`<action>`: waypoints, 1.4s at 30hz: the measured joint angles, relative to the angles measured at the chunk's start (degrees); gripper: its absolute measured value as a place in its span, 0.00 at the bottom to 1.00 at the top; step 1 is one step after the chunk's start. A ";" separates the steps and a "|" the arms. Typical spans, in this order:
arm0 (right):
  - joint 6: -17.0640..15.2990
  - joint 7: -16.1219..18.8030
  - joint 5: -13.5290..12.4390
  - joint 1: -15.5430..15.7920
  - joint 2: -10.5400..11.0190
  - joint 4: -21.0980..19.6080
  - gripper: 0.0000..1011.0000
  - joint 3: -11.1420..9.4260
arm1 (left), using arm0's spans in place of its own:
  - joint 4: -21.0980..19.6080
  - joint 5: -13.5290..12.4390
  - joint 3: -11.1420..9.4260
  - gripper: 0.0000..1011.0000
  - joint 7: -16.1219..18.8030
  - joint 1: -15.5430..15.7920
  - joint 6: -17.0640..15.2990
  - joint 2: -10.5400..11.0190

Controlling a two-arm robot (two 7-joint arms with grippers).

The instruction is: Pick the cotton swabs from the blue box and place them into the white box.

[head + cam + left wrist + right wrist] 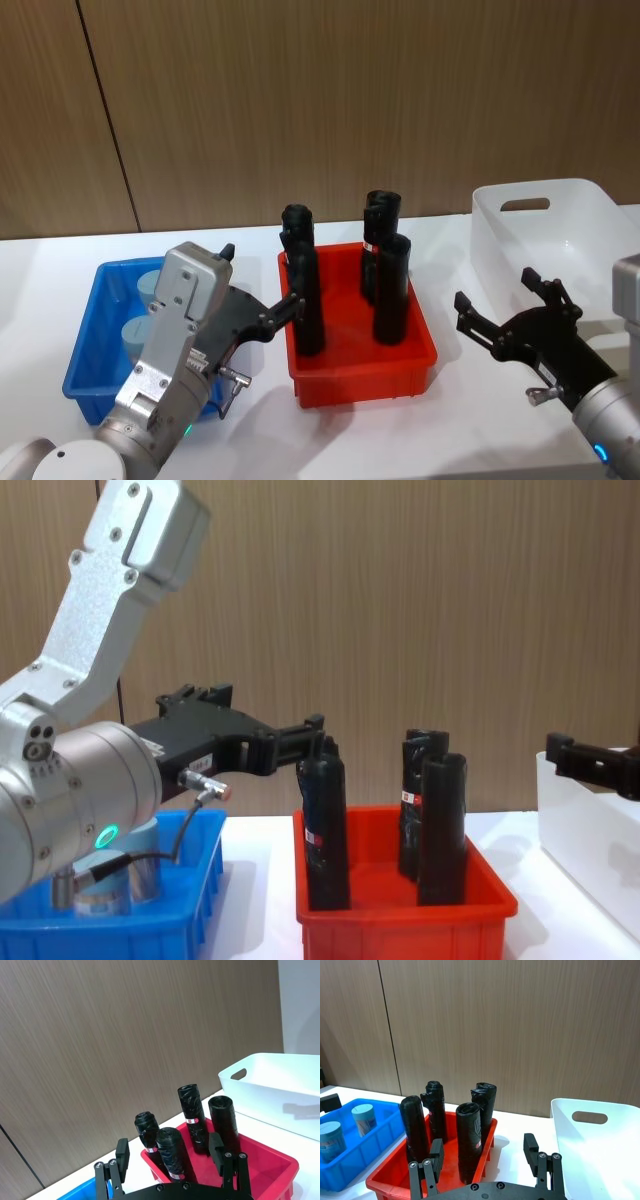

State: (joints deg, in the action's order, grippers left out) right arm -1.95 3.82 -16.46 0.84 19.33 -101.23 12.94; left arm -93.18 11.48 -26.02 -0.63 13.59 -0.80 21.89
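Left end effector (262, 277) is wide open and empty, with its fingers level and aimed at the red bin (400, 385). Two cotton swabs (153, 290) jars stand upright, lids up, in the blue box (85, 345), below the fingertips and off to their left. Left arm is far nearer, so it likely has to tip down and pull back. Black cylinders (305, 295) stand just right of the fingers, tight there. White box (590, 200) is well apart, past the red bin. Right end effector (497, 290) is open and empty just beside the white box. Table (250, 430) in front is bare.
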 joint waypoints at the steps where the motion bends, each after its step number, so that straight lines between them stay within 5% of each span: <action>1: 0.00 0.00 0.00 0.00 0.00 0.00 0.99 0.00 | 0.00 0.00 0.00 0.99 0.00 0.00 0.00 0.00; 42: 0.00 0.00 0.00 0.00 0.00 0.00 0.99 0.00 | 0.00 0.00 0.00 0.99 0.00 0.00 0.00 0.00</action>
State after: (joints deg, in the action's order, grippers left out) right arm -1.95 3.83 -16.46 0.84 19.34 -101.23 12.94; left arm -93.18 11.48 -26.02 -0.63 13.59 -0.80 21.89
